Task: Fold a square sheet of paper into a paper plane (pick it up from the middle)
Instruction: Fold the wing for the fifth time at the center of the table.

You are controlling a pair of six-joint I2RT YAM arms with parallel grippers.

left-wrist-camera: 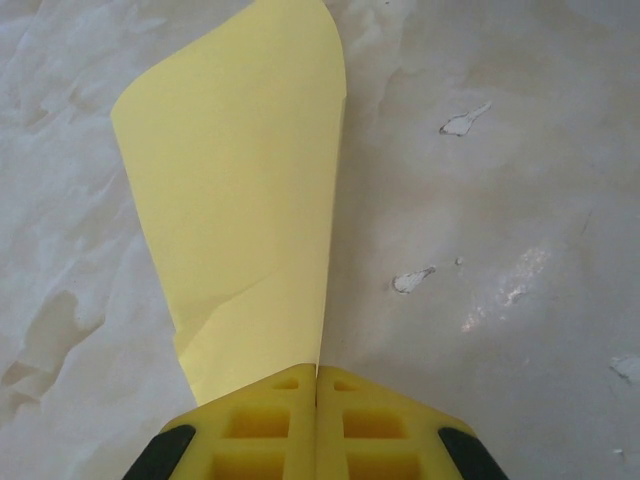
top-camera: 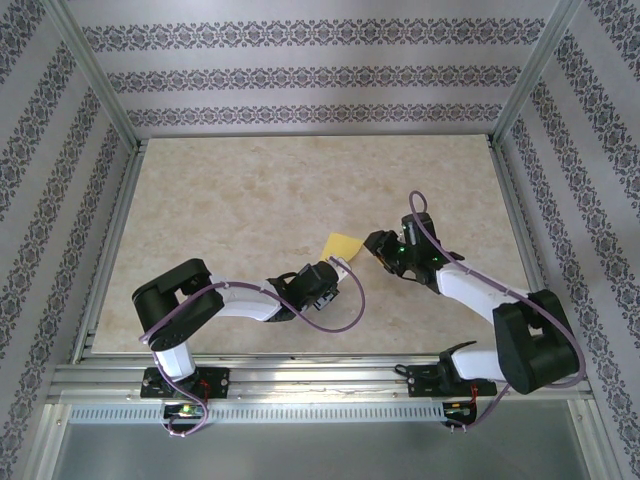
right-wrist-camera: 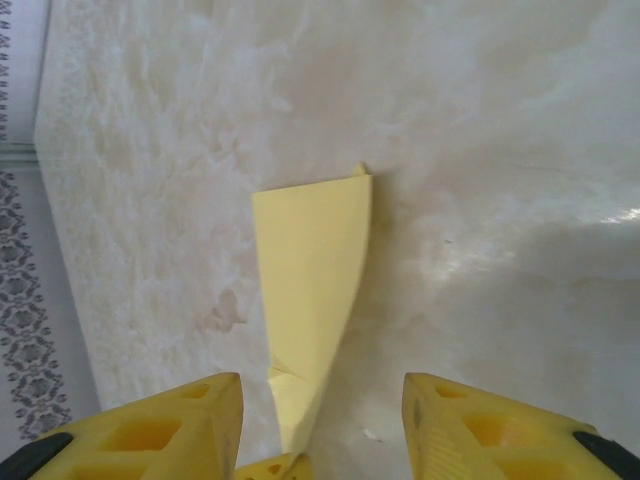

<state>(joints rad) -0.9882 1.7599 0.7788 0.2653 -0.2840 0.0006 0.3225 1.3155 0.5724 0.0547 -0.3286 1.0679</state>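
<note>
The yellow sheet of paper (top-camera: 344, 244) is folded over into a tapering wedge with a slanted crease near its narrow end. It is resting on the marble table. My left gripper (left-wrist-camera: 317, 372) is shut on the narrow end of the sheet (left-wrist-camera: 240, 190), which fans out wide away from the fingers. My right gripper (top-camera: 381, 245) is just right of the paper, open, with its fingers (right-wrist-camera: 225, 395) either side of the sheet (right-wrist-camera: 315, 255) and not touching it. The left gripper's fingertips (right-wrist-camera: 275, 468) show below the paper. A finished paper plane is out of view.
The beige marble tabletop (top-camera: 250, 200) stretches bare behind and to the left of the paper. Aluminium frame rails (top-camera: 300, 375) run along the near edge, and patterned walls close in the sides and back.
</note>
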